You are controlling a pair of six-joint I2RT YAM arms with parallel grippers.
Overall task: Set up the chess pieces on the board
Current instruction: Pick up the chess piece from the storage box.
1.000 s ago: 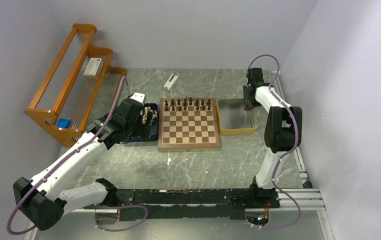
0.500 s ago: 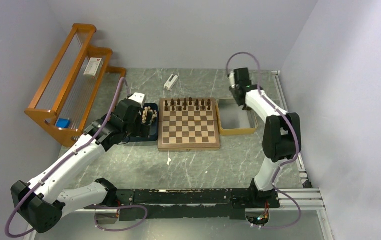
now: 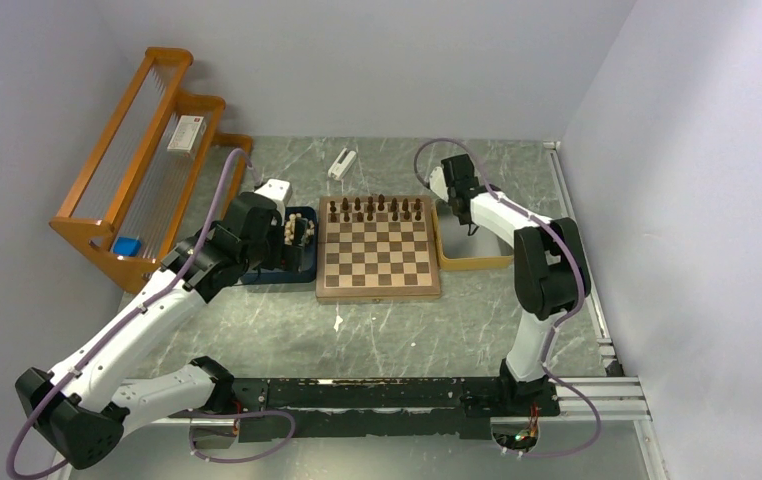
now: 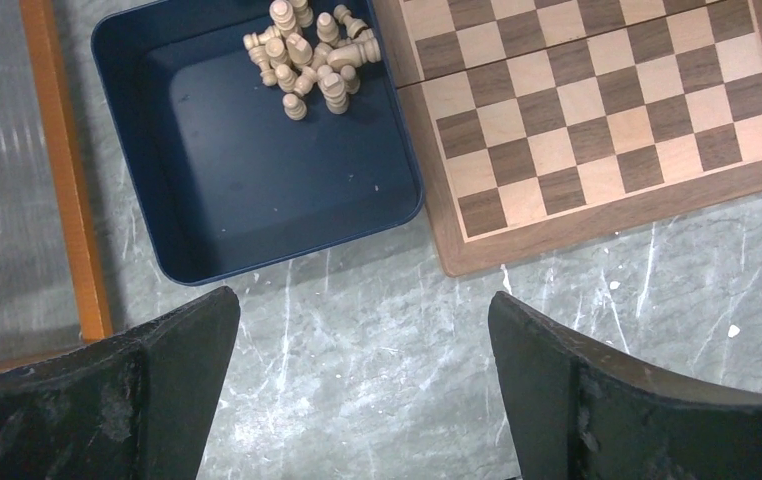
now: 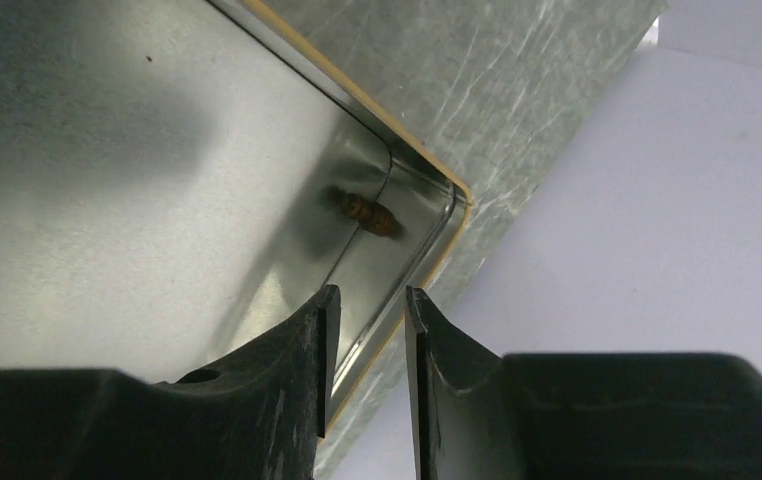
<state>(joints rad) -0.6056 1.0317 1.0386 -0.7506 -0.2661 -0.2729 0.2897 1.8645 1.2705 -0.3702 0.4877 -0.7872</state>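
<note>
While the right gripper (image 5: 367, 300) keeps its jaws a narrow slit apart with nothing seen between them, it hangs at the far end of the yellow tray (image 5: 107, 200), close to the far right corner of the board (image 3: 378, 250). One dark chess piece (image 5: 369, 215) lies on its side in a corner of that tray, blurred and doubled by its reflection in the metal; which corner cannot be told. The left gripper (image 4: 362, 310), jaws spread wide and empty, hovers over the table (image 4: 377, 380) off the board's near left corner. Just left of the board sits the dark blue tray (image 4: 237, 170), where the cream chess pieces (image 4: 312, 55) lie heaped in the far corner next to the board, the heap cut off by the picture's upper edge. Dark pieces (image 3: 377, 207) stand along the board's far rows, too small to tell their kinds. A second ago the right gripper hung over the tray's side away from the board; it has since turned and shifted a little toward the board, while the left arm has barely shifted. Left of the board, a white-and-red box (image 3: 186, 133) on the orange rack (image 3: 137, 150) carries print too small to read.
</note>
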